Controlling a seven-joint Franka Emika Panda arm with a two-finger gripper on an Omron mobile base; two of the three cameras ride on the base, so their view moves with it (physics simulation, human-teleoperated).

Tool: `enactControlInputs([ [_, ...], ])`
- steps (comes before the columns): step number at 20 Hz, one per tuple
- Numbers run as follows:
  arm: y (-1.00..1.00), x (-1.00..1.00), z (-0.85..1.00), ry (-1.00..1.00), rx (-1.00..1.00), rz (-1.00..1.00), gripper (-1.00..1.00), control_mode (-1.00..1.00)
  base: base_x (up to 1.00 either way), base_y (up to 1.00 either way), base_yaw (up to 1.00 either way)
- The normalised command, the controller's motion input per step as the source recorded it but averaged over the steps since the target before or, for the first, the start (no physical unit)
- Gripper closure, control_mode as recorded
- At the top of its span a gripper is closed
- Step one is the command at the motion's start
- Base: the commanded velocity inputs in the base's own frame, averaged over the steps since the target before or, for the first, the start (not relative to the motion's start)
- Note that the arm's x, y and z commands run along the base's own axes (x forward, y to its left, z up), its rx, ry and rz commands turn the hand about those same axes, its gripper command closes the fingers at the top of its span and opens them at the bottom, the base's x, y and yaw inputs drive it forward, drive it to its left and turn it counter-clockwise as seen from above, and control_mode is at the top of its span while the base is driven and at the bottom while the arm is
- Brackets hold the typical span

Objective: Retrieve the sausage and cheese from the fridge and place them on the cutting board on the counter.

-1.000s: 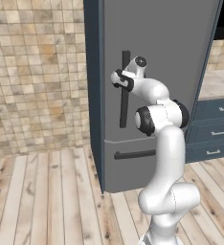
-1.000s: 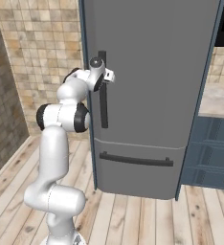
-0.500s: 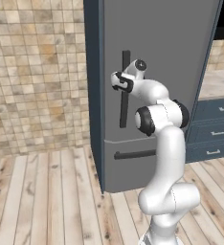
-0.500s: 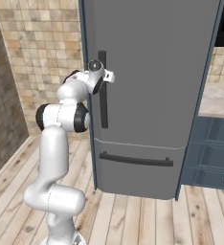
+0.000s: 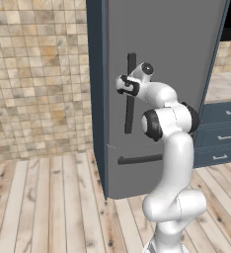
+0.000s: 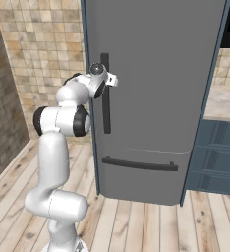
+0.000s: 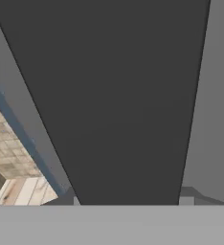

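The fridge [image 5: 176, 49] [image 6: 156, 74] stands open by a crack, with grey doors and dark blue-grey sides. My gripper [image 5: 129, 85] [image 6: 107, 81] is at the upper part of the door's vertical dark bar handle [image 5: 130, 116] [image 6: 106, 113], with its jaws shut around the bar. In the hand view that handle [image 7: 118, 95] runs as a wide dark band between the fingertips, with the grey door [image 7: 219, 95] behind it. The sausage and the cheese are hidden behind the door. The cutting board is out of view. A strip of the beige counter [image 5: 225, 86] [image 6: 226, 103] shows to the right of the fridge.
Blue drawers [image 5: 221, 133] [image 6: 215, 162] sit under the counter on the right. A horizontal bar handle [image 5: 139, 159] [image 6: 139, 165] crosses the fridge's lower door. A tiled wall [image 5: 38, 74] is to the left, and wooden floor [image 5: 48, 207] lies in front.
The jaws have closed in on the vertical door handle. The arm has hardly moved and the door has just begun to open.
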Motion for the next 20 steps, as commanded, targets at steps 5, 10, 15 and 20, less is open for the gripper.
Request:
enactControlInputs([
  [5, -0.61, -0.95, 0.12, 0.00, 0.00, 0.00, 1.00, -1.00, 0.00, 0.00, 0.00],
  [10, -0.65, -1.00, 0.13, 0.00, 0.00, 0.00, 1.00, -1.00, 0.00, 0.00, 0.00],
  [15, -0.86, -1.00, 0.04, -0.03, 0.00, 0.00, 1.00, -1.00, 0.00, 0.00, 0.00],
  [20, -0.96, -1.00, 0.14, -0.03, 0.01, 0.01, 1.00, -1.00, 0.00, 0.00, 0.00],
])
